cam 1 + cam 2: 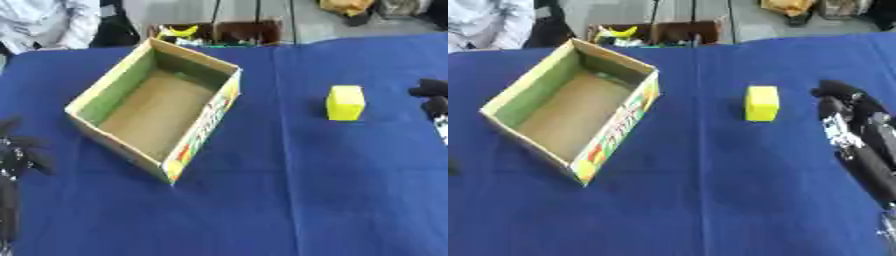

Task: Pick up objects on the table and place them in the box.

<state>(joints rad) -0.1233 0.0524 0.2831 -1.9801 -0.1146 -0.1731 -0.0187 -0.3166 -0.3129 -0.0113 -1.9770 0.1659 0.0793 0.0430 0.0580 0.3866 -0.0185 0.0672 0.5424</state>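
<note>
A yellow block (762, 103) stands on the blue tablecloth, right of centre. An open cardboard box (105, 92) with green inner walls and a brown floor sits left of centre, and nothing shows inside it. My right hand (852, 117) reaches in from the right edge, its straight fingers pointing toward the block, a short gap to the block's right, holding nothing. My left hand (16, 152) rests at the lower left edge with fingers spread, well clear of the box.
The blue tablecloth (289, 200) covers the whole table. Beyond the far edge stands a crate (219, 32) holding yellow and green items. A person's sleeve (48, 22) shows at the top left corner.
</note>
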